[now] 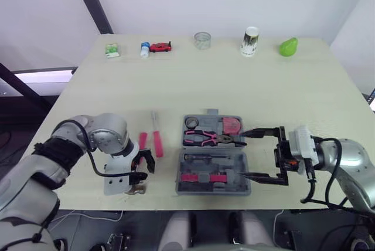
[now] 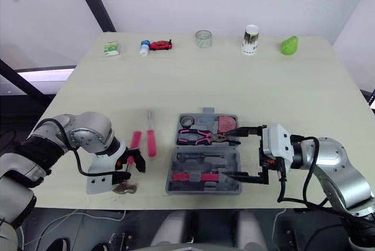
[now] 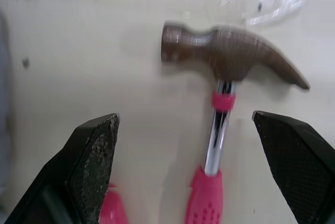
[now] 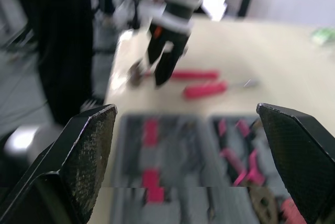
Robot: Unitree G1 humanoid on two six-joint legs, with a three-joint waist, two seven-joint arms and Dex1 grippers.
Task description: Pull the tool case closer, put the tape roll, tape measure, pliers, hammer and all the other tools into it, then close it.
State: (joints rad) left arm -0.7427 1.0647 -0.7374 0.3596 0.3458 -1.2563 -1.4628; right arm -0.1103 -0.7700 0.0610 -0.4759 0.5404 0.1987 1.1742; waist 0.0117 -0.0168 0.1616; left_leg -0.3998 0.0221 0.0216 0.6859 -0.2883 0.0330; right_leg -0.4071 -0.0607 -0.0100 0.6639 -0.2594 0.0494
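From the head cam, the tool case [image 1: 183, 187] lies open at the middle of the table's [image 1: 234, 81] front edge, so I'd call the pulling-in part done. The pliers [image 1: 205, 138], the tape roll [image 1: 191, 123] and the tape measure [image 1: 232, 126] sit in the half farther from the front edge. The half by the edge is grey moulding with a couple of pink bits I can't make out. The hammer [image 1: 142, 141] and a pink-handled screwdriver [image 1: 157, 139] lie side by side on the table just left of the case, near the front edge. The left gripper [image 1: 145, 166] hangs right over the hammer, released and holding nothing. The right gripper [image 1: 246, 155] is spread wide at the case's right side, one finger at each half, also gripping nothing. In the left wrist cam the two fingers [image 3: 97, 156] straddle the hammer: brown claw head, shiny steel neck, pink ribbed grip. They aren't touching it. The right wrist cam looks across the blurry open case toward the other arm and the two pink handles. So I reckon we're at the hammer pickup. The next move calls for dropping down, clenching on the grip just below the neck, and carrying it over to a free slot. That head looks heavy, so a pinch too far down the handle could let it swing.
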